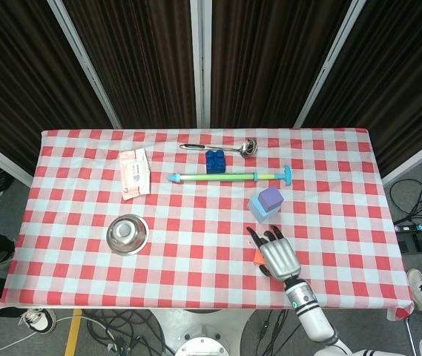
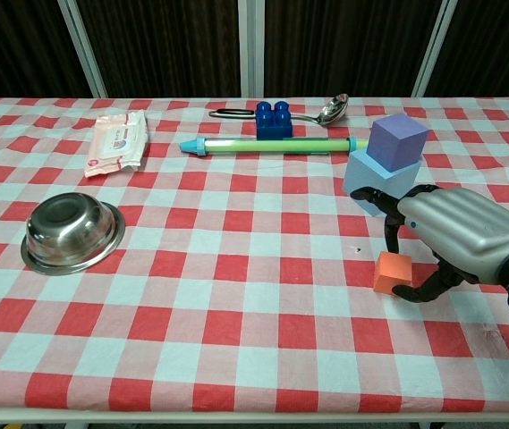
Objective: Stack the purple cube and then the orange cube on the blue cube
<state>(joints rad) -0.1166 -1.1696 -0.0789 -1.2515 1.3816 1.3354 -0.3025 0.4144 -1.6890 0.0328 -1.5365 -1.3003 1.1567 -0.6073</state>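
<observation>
On the counter [image 2: 236,313], the orange cube [image 2: 394,273] sits near the front edge, the right hand [image 2: 442,237] arched over it, fingers spread, thumb just beside it. Behind, the purple cube [image 2: 397,140] rests on the blue cube [image 2: 372,179].

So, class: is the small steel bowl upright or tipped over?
Tipped over. The round steel bowl sits on its rim with its base facing up; the head view shows its outside and base.
</observation>
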